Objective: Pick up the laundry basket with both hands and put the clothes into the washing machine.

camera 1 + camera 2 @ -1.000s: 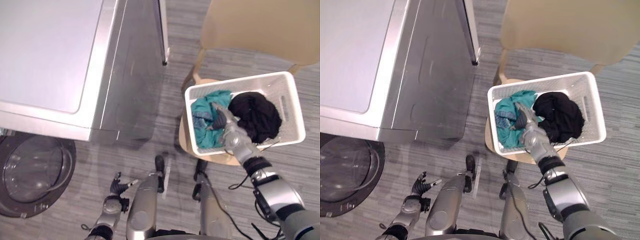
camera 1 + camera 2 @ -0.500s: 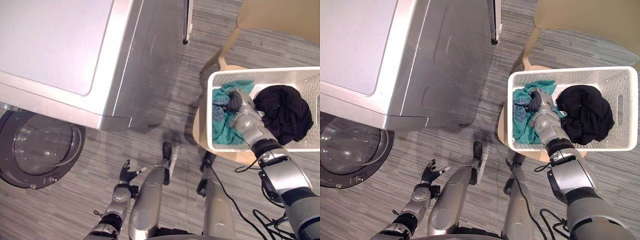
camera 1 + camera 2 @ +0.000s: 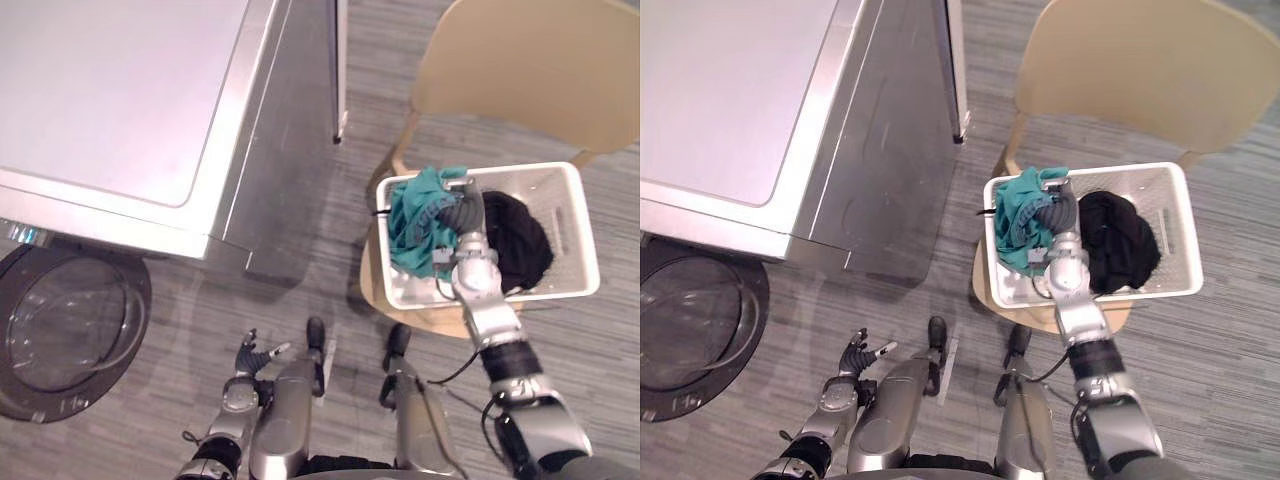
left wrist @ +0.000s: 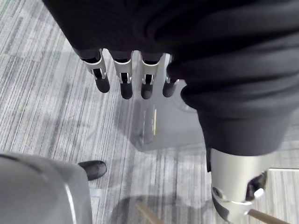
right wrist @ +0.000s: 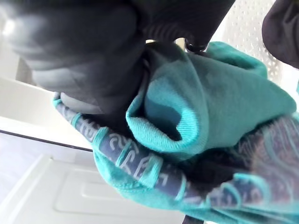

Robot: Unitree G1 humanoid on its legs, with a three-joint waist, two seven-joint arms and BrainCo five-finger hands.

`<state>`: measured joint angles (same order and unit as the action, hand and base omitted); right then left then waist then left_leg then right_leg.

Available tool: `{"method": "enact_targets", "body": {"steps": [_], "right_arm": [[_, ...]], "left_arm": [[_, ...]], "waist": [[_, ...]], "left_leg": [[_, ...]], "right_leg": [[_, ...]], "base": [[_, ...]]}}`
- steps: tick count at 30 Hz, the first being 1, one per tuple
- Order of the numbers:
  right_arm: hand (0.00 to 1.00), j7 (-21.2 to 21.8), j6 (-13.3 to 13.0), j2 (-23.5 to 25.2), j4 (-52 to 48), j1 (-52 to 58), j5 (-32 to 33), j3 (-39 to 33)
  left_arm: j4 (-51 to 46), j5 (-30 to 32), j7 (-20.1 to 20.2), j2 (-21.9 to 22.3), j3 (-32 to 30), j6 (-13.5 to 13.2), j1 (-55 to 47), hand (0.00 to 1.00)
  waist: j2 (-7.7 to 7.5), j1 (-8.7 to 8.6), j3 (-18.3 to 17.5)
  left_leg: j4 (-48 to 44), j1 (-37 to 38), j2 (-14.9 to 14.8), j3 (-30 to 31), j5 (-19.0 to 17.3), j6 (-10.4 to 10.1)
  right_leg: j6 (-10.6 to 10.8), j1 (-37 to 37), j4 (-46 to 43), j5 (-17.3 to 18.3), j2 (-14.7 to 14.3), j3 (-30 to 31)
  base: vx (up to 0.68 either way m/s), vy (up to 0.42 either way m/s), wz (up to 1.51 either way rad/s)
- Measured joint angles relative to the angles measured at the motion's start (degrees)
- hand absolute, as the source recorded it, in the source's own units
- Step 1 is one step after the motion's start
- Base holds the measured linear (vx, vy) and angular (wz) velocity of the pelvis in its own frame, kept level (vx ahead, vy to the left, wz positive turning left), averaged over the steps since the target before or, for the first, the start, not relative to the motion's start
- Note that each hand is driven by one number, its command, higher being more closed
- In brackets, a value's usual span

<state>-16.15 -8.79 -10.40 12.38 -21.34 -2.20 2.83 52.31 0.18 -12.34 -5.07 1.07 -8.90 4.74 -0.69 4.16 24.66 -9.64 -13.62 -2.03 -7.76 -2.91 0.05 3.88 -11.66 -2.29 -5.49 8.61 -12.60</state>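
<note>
Looking down from above. Right robot hand (image 3: 463,228) inside a white laundry basket (image 3: 575,225), fingers clenched round a bunched teal garment (image 3: 412,215), held at the basket's left end, partly above the rim. Just right of that robot hand, also in the basket, a heap of black clothes (image 3: 520,250). Under the basket, the seat of a beige chair (image 3: 530,70). Well to the left of that robot hand, a silver washing machine (image 3: 120,100), its round door (image 3: 60,330) swung open. Left robot hand (image 3: 250,358) low over the grey floor (image 3: 300,290), well apart from the basket, fingers relaxed, holding nothing.
</note>
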Motion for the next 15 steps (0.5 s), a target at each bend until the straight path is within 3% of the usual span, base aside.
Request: {"method": "enact_targets", "body": {"steps": [2, 7, 9, 12, 13, 14, 15], "right_arm": [[1.0, 1.4, -0.6, 2.8, -3.2, 3.8, 2.6, 0.0], [1.0, 5.5, -4.7, 8.4, -12.5, 9.6, 16.7, 1.4], [1.0, 7.9, -7.5, 10.2, -16.0, 9.9, 24.2, 4.5], [1.0, 10.5, -9.3, 11.8, -17.9, 9.8, 30.1, 7.1], [1.0, 10.7, -9.5, 12.2, -18.1, 9.8, 31.0, 7.3], [1.0, 11.0, -10.4, 12.5, -18.6, 9.9, 32.1, 7.6], [1.0, 11.1, -11.0, 12.5, -19.0, 9.9, 32.4, 7.8]], "left_arm": [[0.1, 0.5, 0.1, 0.0, -1.0, 0.3, -1.5, 0.0], [1.3, 0.6, 1.0, 0.2, -1.5, 1.0, -4.4, 0.0], [1.6, 0.5, 0.9, 0.3, -1.5, 1.0, -5.1, 0.0], [1.5, 0.3, 0.9, 0.4, -1.5, 0.9, -4.8, 0.0], [1.6, 0.3, 0.9, 0.3, -1.5, 0.8, -4.8, 0.0], [1.2, -0.2, 0.9, 0.2, -1.5, 0.7, -4.7, 0.0], [0.4, -0.8, 0.8, 0.0, -1.8, 0.5, -4.9, 0.0]], "waist": [[-0.95, -0.32, -2.2], [-1.88, -0.33, -8.3], [-2.16, -0.27, -9.2], [-2.16, -0.67, -9.4], [-2.13, -0.74, -9.4], [-2.35, -1.44, -9.5], [-2.8, -1.6, -9.8]], "left_leg": [[0.8, 2.0, 0.0, -0.6, -0.3, -0.1], [2.0, 6.5, -0.1, -2.5, -1.0, -0.1], [2.1, 8.7, -0.2, -3.2, -1.1, -0.2], [-1.4, 8.4, -1.0, -1.7, -1.4, 0.1], [-1.8, 8.2, -1.4, -1.2, -1.6, 0.4], [-2.5, 8.4, -1.2, 1.5, -1.8, 0.8], [-2.7, 8.1, -0.9, 3.8, -1.8, 0.8]], "right_leg": [[0.0, 1.6, 0.8, 0.0, -0.1, 0.5], [0.4, 5.2, 2.4, 0.1, -0.4, 2.3], [0.5, 6.6, 1.9, 0.2, -0.4, 3.2], [1.6, 5.9, -3.7, 1.5, -0.4, 4.0], [1.5, 5.1, -8.4, 4.6, -0.1, 5.1], [0.0, 3.5, -22.8, 12.5, 0.6, 6.7], [1.6, 3.7, -31.7, 15.7, 0.7, 8.0]], "base": [[0.08, 0.018, -0.15], [0.09, 0.014, -0.21], [0.06, 0.008, -0.22], [-0.02, 0.007, 0.1], [-0.05, -0.014, 0.91], [-0.03, -0.035, 1.37], [-0.03, -0.063, 1.53]]}}
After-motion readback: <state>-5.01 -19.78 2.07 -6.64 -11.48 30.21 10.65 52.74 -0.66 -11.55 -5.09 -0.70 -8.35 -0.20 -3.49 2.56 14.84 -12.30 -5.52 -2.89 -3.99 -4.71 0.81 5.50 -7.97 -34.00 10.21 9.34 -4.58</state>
